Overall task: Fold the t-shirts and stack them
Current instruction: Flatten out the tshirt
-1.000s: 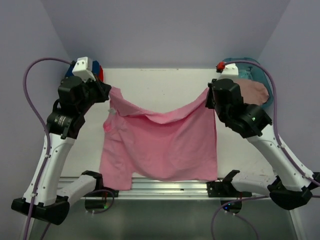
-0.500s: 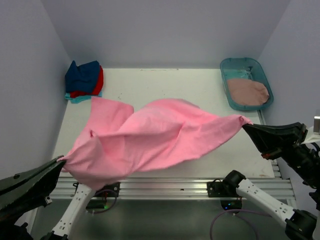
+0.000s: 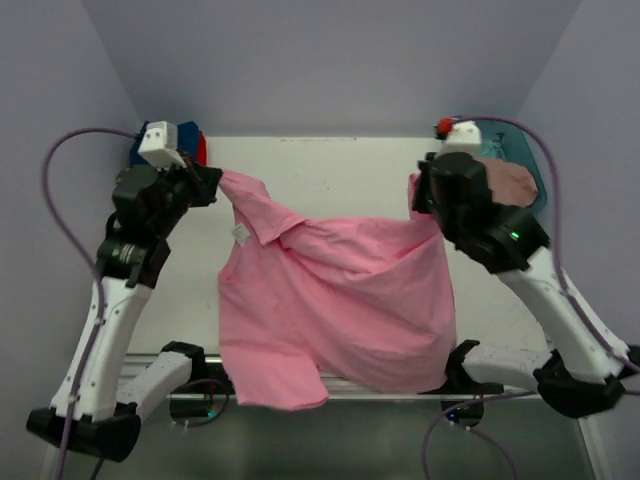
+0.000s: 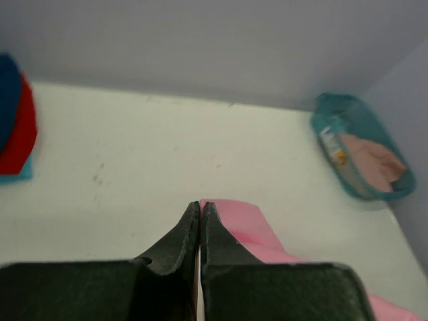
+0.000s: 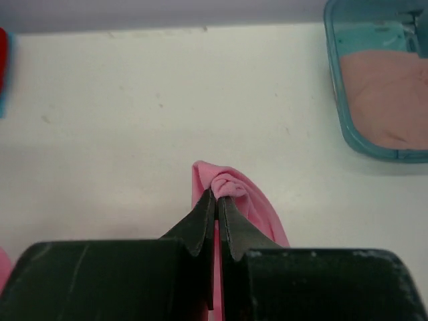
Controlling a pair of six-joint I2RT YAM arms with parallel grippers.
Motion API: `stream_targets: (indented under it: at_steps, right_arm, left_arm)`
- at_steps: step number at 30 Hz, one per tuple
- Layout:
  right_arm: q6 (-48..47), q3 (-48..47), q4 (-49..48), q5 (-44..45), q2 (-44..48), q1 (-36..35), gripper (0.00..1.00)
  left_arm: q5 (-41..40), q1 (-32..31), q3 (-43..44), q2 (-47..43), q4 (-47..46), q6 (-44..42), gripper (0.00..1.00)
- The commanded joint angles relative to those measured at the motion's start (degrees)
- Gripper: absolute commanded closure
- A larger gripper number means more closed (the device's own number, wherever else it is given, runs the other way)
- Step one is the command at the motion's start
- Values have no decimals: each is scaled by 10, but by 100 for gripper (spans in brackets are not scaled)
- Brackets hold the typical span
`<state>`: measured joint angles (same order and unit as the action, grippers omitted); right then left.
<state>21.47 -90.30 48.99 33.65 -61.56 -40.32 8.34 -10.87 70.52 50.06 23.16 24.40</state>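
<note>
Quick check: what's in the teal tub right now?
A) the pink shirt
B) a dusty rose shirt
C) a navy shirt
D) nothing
B: the tub holds the dusty rose shirt, while the pink shirt hangs outside it, pinched by the left claw and the right claw.

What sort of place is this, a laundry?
More likely a robot test booth: two arms bolted to a white table inside plain walls, holding a pink t-shirt between them, folded shirts stacked in one corner.
</note>
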Motion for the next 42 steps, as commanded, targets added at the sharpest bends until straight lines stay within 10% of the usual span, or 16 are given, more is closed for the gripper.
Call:
stream_targets:
  at_steps: [1,13,26,36,37,40,42]
  right_arm:
    - [16,20,22,68,-110,11,100]
    - [75,-24,-62,112,-527,130,100]
    - [59,-60,-128,92,-530,211,100]
    - [73,-303,-83,95,-689,285,100]
    - [73,-321,-78,87,-703,289,95]
    - [45,-342,-79,49,-732,293,28]
    - [37,-268,-118,27,-692,293,9]
  left_arm:
    - [-191,5,-58,79,11,8,100]
    - [-302,43,17,520,25,95,100]
    - [-272,75,87,570,-67,84,100]
    - [-221,85,403,790,0,52,100]
    - [-218,85,422,797,1,52,91]
    - [-180,85,369,742,-98,50,48]
    - [-154,85,248,652,-221,51,2]
